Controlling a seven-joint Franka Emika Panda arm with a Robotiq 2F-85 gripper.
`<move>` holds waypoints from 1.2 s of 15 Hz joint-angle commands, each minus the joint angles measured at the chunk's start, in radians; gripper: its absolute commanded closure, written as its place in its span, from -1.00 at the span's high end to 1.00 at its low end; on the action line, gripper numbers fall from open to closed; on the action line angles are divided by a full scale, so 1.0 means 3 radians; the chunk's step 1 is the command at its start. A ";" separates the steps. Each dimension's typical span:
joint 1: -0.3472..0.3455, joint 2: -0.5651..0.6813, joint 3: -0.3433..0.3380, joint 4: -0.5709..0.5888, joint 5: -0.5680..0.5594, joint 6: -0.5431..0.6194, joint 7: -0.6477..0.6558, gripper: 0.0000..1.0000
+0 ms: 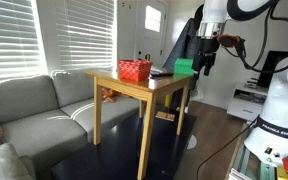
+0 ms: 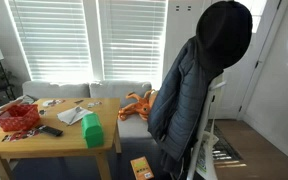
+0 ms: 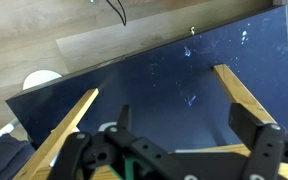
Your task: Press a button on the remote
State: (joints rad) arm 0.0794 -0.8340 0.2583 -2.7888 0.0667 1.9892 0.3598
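Observation:
The remote (image 2: 49, 130) is a slim black oblong lying flat on the wooden table (image 2: 54, 146), just beside the red mesh basket (image 2: 19, 118). It also shows in an exterior view (image 1: 162, 73) between the basket (image 1: 134, 70) and the green block (image 1: 184, 67). My gripper (image 1: 205, 62) hangs past the table's end, beside the green block and apart from the remote. In the wrist view my gripper (image 3: 187, 125) is open and empty, over the dark blue rug (image 3: 174, 70) and wooden table legs. The remote is out of the wrist view.
The green block (image 2: 92, 130) and a white sheet (image 2: 72, 116) lie on the table. A black jacket (image 2: 199, 90) hangs in front of the camera. A grey sofa (image 1: 34, 110) stands behind the table. A white disc (image 3: 41, 79) lies on the floor.

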 commanded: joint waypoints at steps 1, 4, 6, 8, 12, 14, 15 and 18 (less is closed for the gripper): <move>0.0012 0.0007 -0.0014 -0.0009 -0.0012 -0.0007 0.0008 1.00; 0.0013 0.0019 -0.0015 -0.0017 -0.0013 -0.0007 0.0008 1.00; 0.0013 0.0019 -0.0015 -0.0017 -0.0013 -0.0007 0.0008 1.00; 0.0013 0.0019 -0.0015 -0.0017 -0.0013 -0.0007 0.0008 1.00; 0.0013 0.0019 -0.0015 -0.0017 -0.0013 -0.0007 0.0008 1.00; 0.0013 0.0019 -0.0015 -0.0017 -0.0013 -0.0007 0.0008 1.00; 0.0013 0.0019 -0.0015 -0.0017 -0.0013 -0.0007 0.0008 1.00; -0.0178 0.0077 -0.0046 0.0097 -0.0110 0.0265 0.0096 1.00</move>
State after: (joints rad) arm 0.0695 -0.8288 0.2566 -2.7835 0.0622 2.0072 0.3626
